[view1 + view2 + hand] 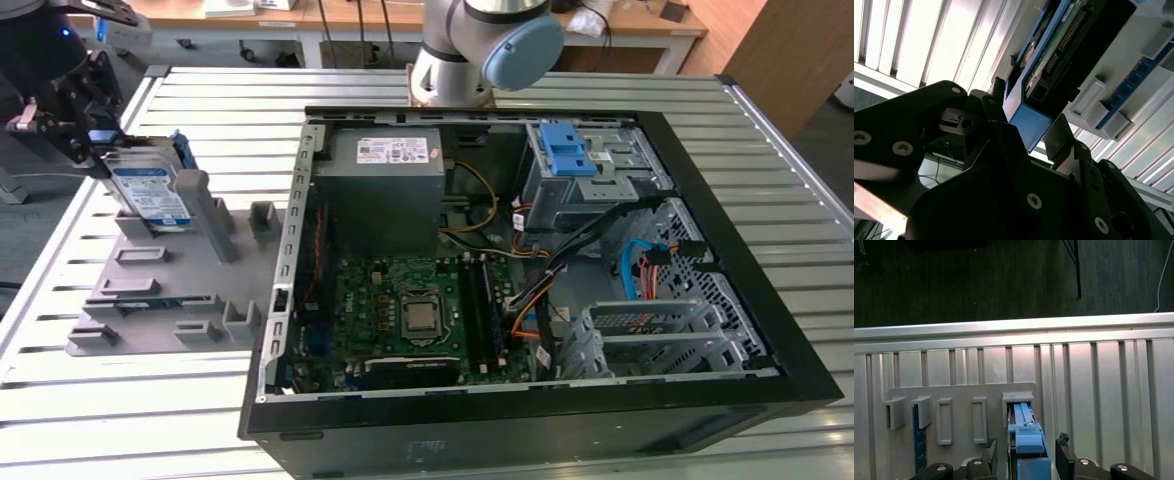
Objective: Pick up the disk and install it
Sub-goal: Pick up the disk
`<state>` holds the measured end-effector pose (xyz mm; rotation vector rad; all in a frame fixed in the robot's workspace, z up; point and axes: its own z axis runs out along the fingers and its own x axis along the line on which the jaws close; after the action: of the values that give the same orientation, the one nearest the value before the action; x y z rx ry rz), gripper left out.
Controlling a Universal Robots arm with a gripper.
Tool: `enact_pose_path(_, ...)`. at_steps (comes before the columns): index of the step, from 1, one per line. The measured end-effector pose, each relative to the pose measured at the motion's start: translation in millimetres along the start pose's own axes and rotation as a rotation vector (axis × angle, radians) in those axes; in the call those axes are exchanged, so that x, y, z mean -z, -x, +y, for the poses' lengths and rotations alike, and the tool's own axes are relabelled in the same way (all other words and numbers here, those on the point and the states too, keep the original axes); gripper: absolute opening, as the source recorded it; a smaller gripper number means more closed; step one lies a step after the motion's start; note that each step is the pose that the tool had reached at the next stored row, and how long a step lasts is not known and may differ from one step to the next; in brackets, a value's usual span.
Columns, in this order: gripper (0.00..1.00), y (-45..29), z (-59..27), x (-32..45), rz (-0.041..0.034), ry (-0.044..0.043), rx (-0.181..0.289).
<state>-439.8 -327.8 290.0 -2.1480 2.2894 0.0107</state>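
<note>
Closest in, the pincer (1026,460) is sitting with its jaws apart, one on either side of the disk (1029,440). In the first wrist view, slim gaps are showing on both sides, so I'm judging that nothing is being squeezed yet. The disk is standing on edge in a slot of the grey holder (160,290), with its blue bracket (1029,125) pointing up toward the wrist.

This is where I'm seeing the trouble brewing. The gaps are looking uneven, so one jaw may be arriving first and tipping the disk against the slot wall. The jaws are also lining up on that thin plastic bracket rather than on metal, and plastic like that is likely to be flexing and letting the load slip. Any tilt on the way out could be wedging the disk in the slot and dragging the light holder across the slatted counter (134,400).

Further off, the open computer case (534,440) is lying right beside the holder. Cables (587,250) are trailing just below the drive cage (587,185) with its blue latch tabs (567,150). A disk going in crooked is risking a snag on those wires or a jam against the cage rails.
</note>
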Motion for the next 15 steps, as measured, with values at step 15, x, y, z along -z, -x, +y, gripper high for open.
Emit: enact_pose_path(15,0.49,0.0,0.0,0.1,0.0001,0.0001,0.000)
